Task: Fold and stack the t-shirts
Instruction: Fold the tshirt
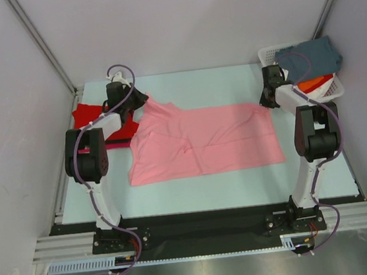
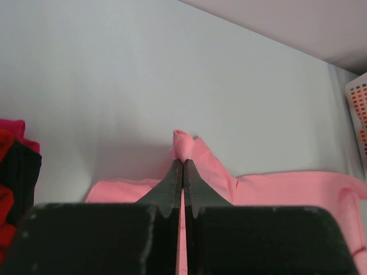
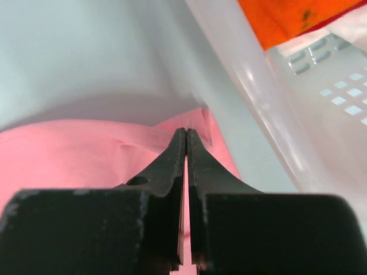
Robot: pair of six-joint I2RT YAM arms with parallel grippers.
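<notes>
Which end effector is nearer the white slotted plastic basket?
Right. Right end effector sits beside the white slotted plastic basket; left end effector is across the light pink t-shirt.

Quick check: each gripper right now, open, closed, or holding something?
Left gripper: closed, fingers pinching a bunched corner of the pink shirt.
Right gripper: closed, fingers pinching the pink shirt's edge beside the basket.

- Light pink cloth t-shirt (image 1: 204, 142): 1 pc.
- Slate grey-blue cloth t-shirt (image 1: 310, 55): 1.
- Orange cloth t-shirt (image 1: 315, 84): 1.
- Red cloth t-shirt (image 1: 88, 112): 1 seen.
- White slotted plastic basket (image 1: 265, 53): 1.
- Robot arms: 2, i.e. left arm (image 1: 86, 158), right arm (image 1: 315, 132).
</notes>
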